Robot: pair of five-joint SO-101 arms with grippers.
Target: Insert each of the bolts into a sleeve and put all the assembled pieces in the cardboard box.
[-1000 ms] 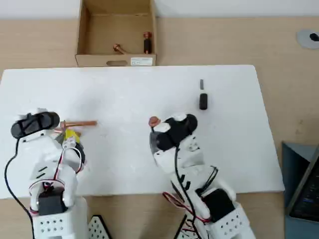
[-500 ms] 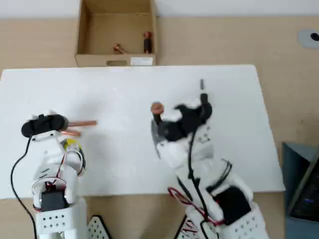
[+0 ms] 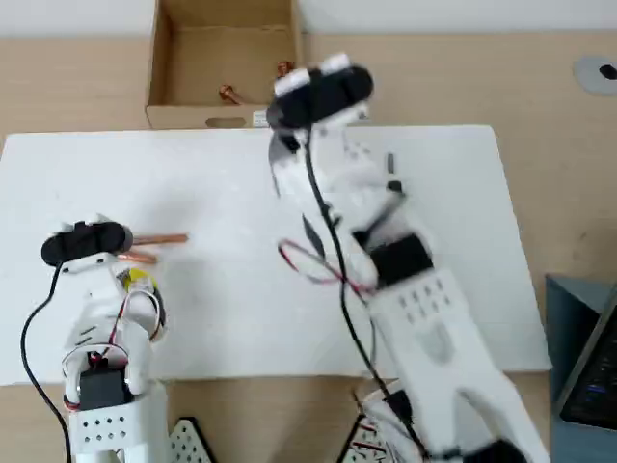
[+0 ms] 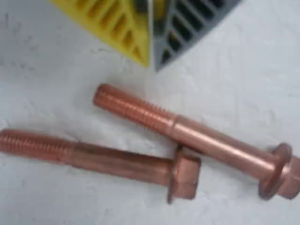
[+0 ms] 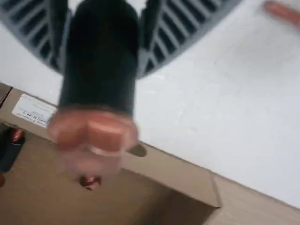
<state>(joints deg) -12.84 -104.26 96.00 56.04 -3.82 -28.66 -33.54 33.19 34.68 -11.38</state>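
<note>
**Assembled piece reaches the box**

The right arm has swung from the middle of the white mat (image 3: 222, 193) up to its far edge, carrying its load along; the left arm has stayed near the mat's left edge. The right gripper (image 5: 101, 65) is clamped on an assembled piece: a black sleeve (image 5: 99, 89) with a copper bolt head (image 5: 91, 132) sticking out of its end. This gripper hangs at the near right corner of the cardboard box (image 3: 193, 116), which stands on the table just past the mat's far edge. The piece's long axis runs out from the jaws toward the box, head leading; the head sits over the near wall, with the open interior just beyond. By my judgement the step calls for a short carry farther over the opening, then a release. One finished piece and one bolt with no sleeve showing already lie inside. The left gripper (image 4: 151, 58) is closed on nothing; two bare bolts (image 4: 197, 140) lie on the mat just off its tips, side by side and nearly parallel; they are coppery, threaded toward one end, flanged at the head; both still need sleeves.
</note>
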